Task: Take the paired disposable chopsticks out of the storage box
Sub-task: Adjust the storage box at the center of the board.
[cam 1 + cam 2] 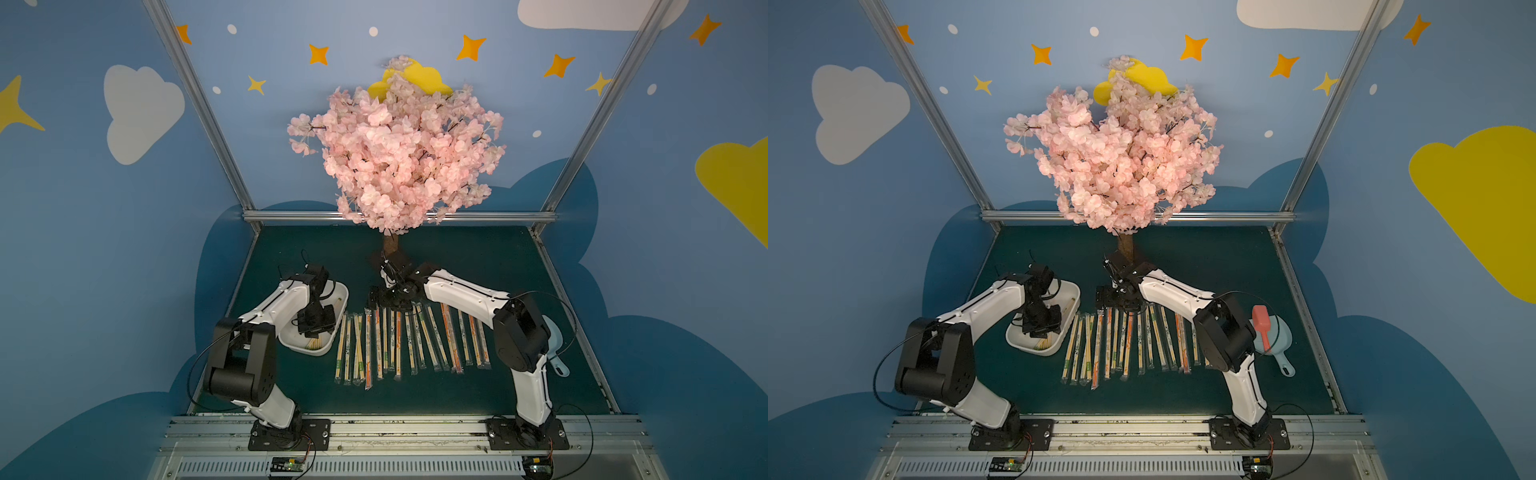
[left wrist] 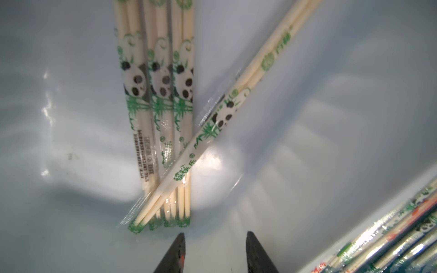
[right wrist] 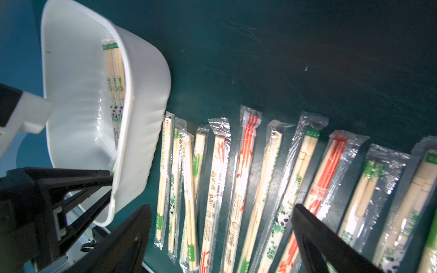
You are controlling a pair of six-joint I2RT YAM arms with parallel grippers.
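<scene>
Inside the storage box [image 2: 59, 141], left claw [image 2: 215, 234] half-open — empty.

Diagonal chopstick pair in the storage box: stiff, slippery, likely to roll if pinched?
The diagonal pair is probably stiff and light: thin wooden sticks. Its glossy clear sleeve may slip. Resting across three other pairs, it could pivot.

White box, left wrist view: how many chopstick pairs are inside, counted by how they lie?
Pairs side by side: 3
Pair lying across them: 1
Total in the box: 4
</scene>
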